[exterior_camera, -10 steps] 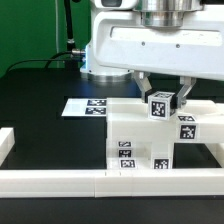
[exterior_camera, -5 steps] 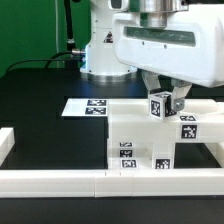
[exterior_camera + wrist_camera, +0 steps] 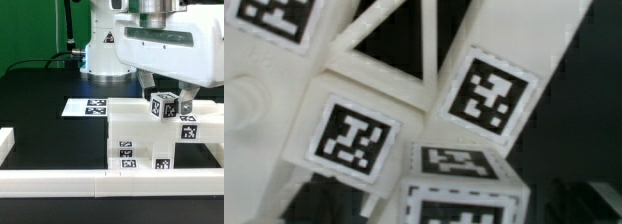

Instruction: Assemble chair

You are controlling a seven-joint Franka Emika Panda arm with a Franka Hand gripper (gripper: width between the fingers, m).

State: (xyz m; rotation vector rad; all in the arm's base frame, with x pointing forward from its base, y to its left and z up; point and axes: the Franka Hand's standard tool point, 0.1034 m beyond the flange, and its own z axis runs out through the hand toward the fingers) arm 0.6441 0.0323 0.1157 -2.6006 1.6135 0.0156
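While the arm (image 3: 165, 45) hung low over the black surface (image 3: 40, 100), its jaws stood apart on either side of a square chair leg (image 3: 163, 105), 1 finger (image 3: 147, 82) on the side toward the exterior view's left and the other finger (image 3: 186, 96) toward the exterior view's right. A slim gap showed between each finger and the leg, so the jaws did not appear clamped on it, though whether either pad brushed the leg could not be told. That leg sat tilted, carrying a black-and-white tag on each of 3 visible faces, and it rested at the top of the partly built chair (image 3: 140, 135).

The chair stood toward the exterior view's right, close behind the long white border rail (image 3: 60, 180) that ran across the front. Its blocky white body showed 3 tags low on the front face and 2 more on an upright part (image 3: 188, 128) at the exterior view's right.

Farther back, toward the exterior view's left, the marker board (image 3: 82, 106) lay flat on the surface, just beside the chair.

From the wrist view, white chair parts filled most of the picture: an X-braced frame (image 3: 393, 45) with dark openings, and several tagged faces (image 3: 487, 92) very near the lens.
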